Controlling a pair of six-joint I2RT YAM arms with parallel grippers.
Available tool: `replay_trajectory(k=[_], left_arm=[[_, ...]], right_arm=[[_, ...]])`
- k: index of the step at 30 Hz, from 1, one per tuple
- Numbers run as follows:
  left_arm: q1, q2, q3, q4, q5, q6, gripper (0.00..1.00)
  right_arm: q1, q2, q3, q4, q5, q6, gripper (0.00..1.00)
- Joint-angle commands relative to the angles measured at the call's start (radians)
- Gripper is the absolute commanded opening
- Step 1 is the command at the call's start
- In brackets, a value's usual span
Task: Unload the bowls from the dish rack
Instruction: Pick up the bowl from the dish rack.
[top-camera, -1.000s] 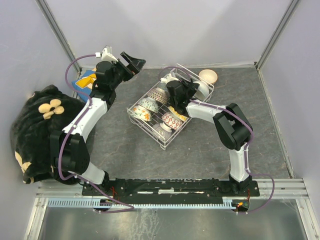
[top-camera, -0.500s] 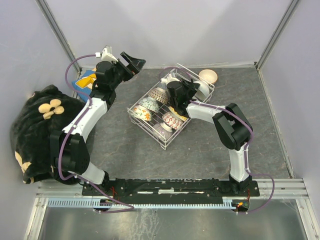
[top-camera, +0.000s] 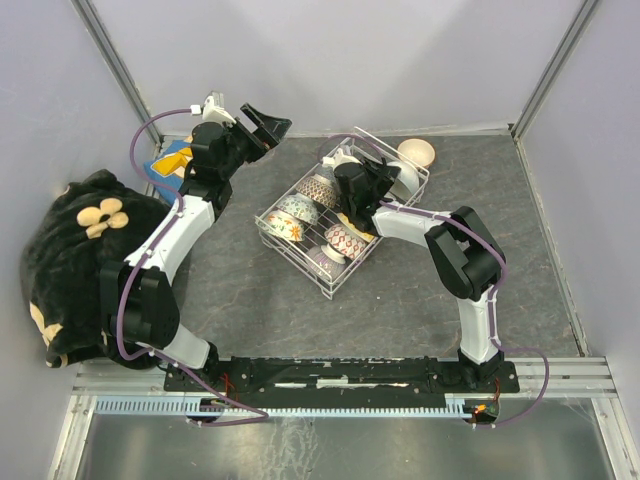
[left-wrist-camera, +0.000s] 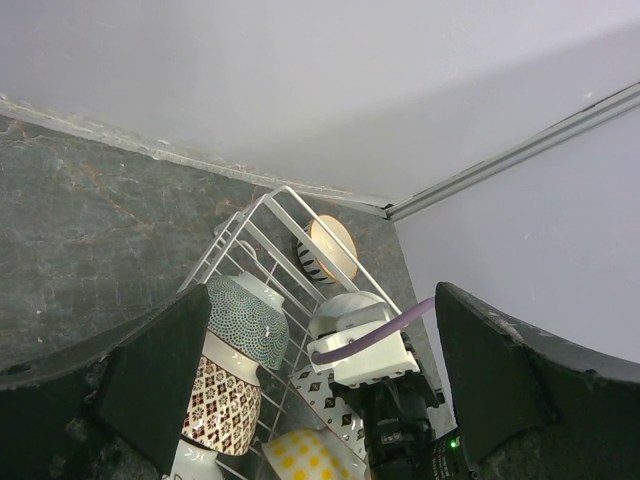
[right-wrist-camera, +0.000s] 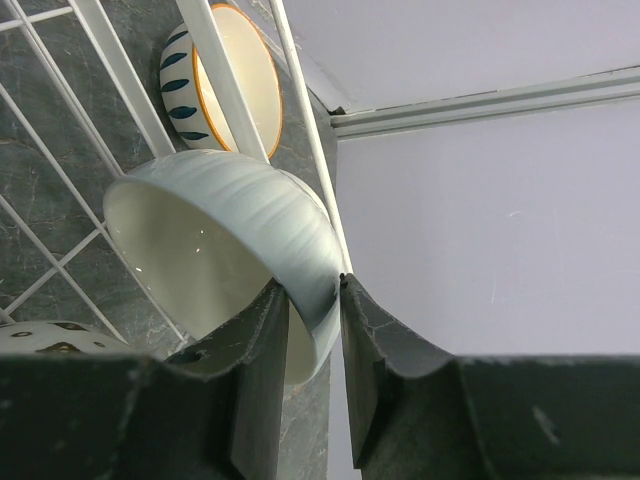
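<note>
Arm bases are seen bolted at the near edge of the tabletop (top-camera: 250, 290). A black plush heap (top-camera: 75, 265) with cream flower patches is piled at the left edge, close against the left arm's elbow. The dish rack (top-camera: 322, 283) is set diagonally at mid-tabletop, toward the far edge. Several bowls are stood on edge inside it: a grey bowl (top-camera: 325, 262) at the near corner, a patterned bowl (top-camera: 345, 240) behind it, and a floral bowl (top-camera: 284, 222) along the left side. A green dotted bowl (left-wrist-camera: 245, 320) and a red-brown patterned bowl (left-wrist-camera: 222, 400) are picked up by the left wrist camera. Part of the far half of the rack is covered by the right wrist in the top view. The right gripper (right-wrist-camera: 312, 300) is slightly open around the rim of a pale ribbed bowl (right-wrist-camera: 230, 240), one finger inside and one outside, at the rack's far-right end; a white rack wire runs just beside that bowl. A leaf-patterned bowl (right-wrist-camera: 225, 85) with an orange rim is seen beyond the wires, outside the rack at its far corner, near the far edge. A blue and yellow object (top-camera: 170, 160) is partly hidden under the left arm at the far-left corner. The left gripper (top-camera: 268, 125) is held there with jaws spread wide and nothing between them.
</note>
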Motion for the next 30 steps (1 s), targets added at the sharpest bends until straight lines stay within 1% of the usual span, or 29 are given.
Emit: replay_trajectory(k=[1, 5, 15, 19, 22, 27, 30], left_arm=[[0.004, -0.023, 0.009, 0.055, 0.014, -0.024, 0.99], [0.005, -0.025, 0.007, 0.056, 0.014, -0.024, 0.99], [0.006, -0.03, 0.007, 0.055, 0.014, -0.022, 0.99], [0.006, -0.032, 0.009, 0.055, 0.013, -0.021, 0.99], [0.005, -0.032, 0.009, 0.055, 0.012, -0.021, 0.99], [0.006, -0.031, 0.01, 0.055, 0.012, -0.023, 0.99], [0.006, -0.031, 0.01, 0.055, 0.012, -0.023, 0.99]], right_arm=[[-0.018, -0.09, 0.016, 0.124, 0.092, -0.019, 0.34], [-0.015, -0.098, 0.015, 0.12, 0.087, -0.012, 0.34], [-0.017, -0.098, 0.058, -0.027, 0.057, 0.082, 0.38], [-0.019, -0.097, 0.064, -0.044, 0.055, 0.087, 0.37], [-0.022, -0.102, 0.061, -0.047, 0.054, 0.091, 0.34], [-0.022, -0.114, 0.056, -0.044, 0.053, 0.088, 0.25], [-0.022, -0.121, 0.053, -0.04, 0.052, 0.086, 0.17]])
